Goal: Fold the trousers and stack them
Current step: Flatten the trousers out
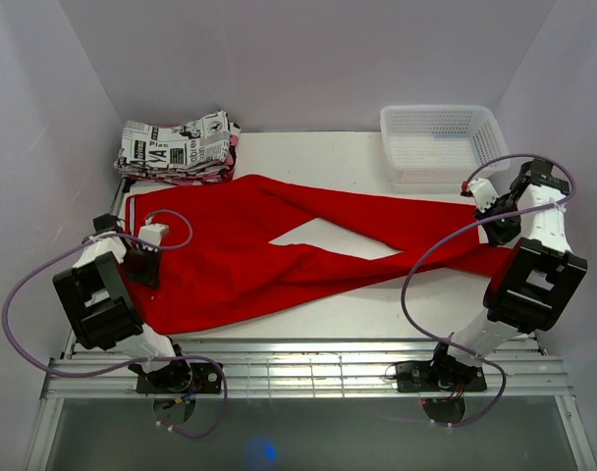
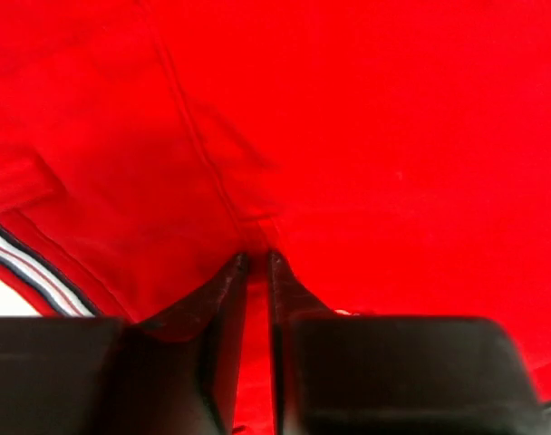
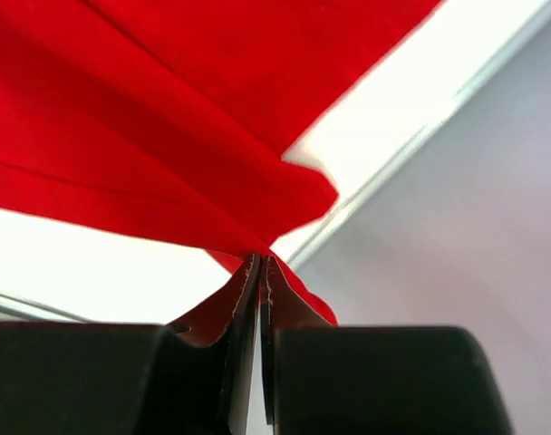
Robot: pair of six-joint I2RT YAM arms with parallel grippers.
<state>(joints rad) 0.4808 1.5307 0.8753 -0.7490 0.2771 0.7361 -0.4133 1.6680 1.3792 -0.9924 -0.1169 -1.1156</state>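
The red trousers [image 1: 240, 255] lie spread across the white table [image 1: 318, 152], waist at the left, the two legs crossing toward the right. My left gripper [image 1: 141, 265] sits on the waist end; in the left wrist view it [image 2: 256, 258] is closing on a pinch of red fabric [image 2: 366, 136], with the striped waistband edge [image 2: 31, 263] to its left. My right gripper [image 1: 495, 233] is at the leg ends by the right edge; in the right wrist view it [image 3: 262, 260] is shut on the red leg hem [image 3: 149, 136], held a little above the table.
A folded black-and-white newspaper-print garment [image 1: 176, 145] lies at the back left. A white mesh basket [image 1: 441, 142] stands at the back right. The enclosure walls are close on both sides, and a slatted rail [image 1: 308, 368] runs along the near edge.
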